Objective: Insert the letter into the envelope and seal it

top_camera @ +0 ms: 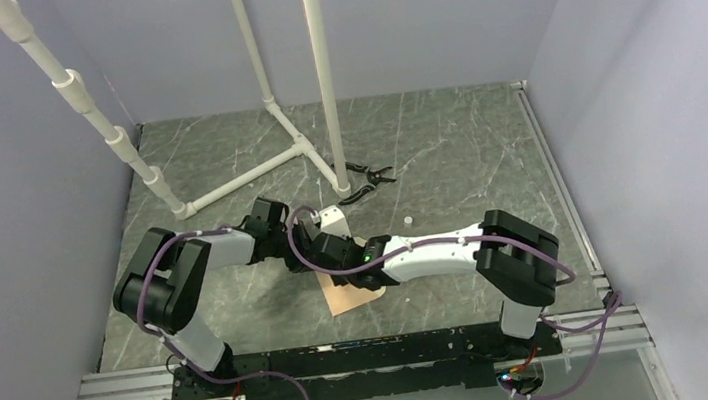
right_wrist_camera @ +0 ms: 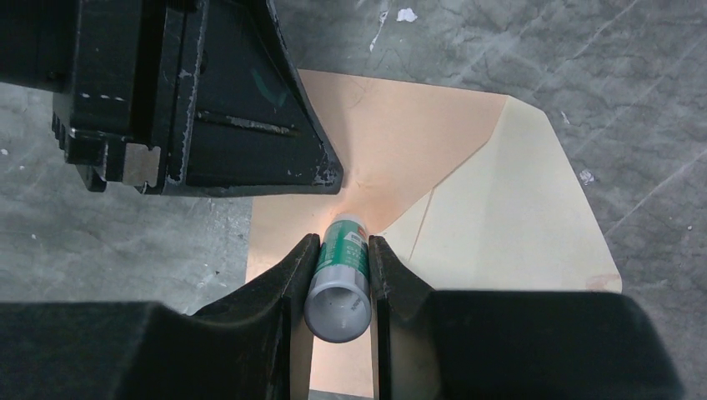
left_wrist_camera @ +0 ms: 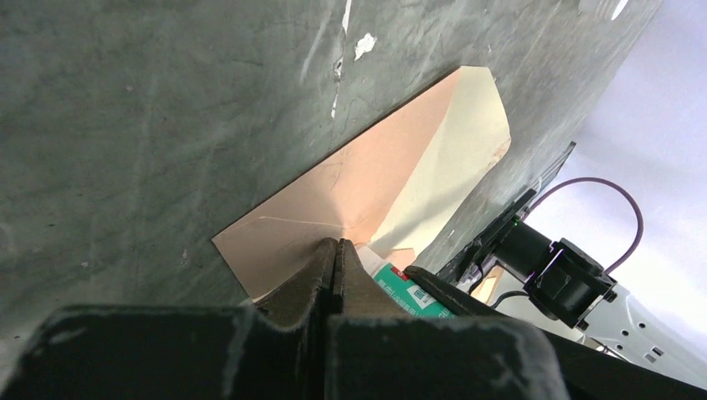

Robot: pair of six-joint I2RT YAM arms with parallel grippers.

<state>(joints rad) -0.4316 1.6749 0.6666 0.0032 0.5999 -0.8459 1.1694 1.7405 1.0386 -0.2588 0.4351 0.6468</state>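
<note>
**Glue stick clamped over the open envelope**

I see the peach-tan paper envelope (right_wrist_camera: 392, 150) lying flat on the dark marbled table (right_wrist_camera: 500, 50). Its flap is folded open with the paler inner side facing up. My right gripper (right_wrist_camera: 343, 242) is clamped on a small grey glue stick (right_wrist_camera: 338, 287) with a green-and-white label, whose far end sits over the line where body and flap meet. My left gripper (left_wrist_camera: 335, 243) has its fingers pressed together, and the tips appear to rest on the envelope's peach body, just beside the stick. From above, both arms crowd over the envelope near the table's front.
</note>
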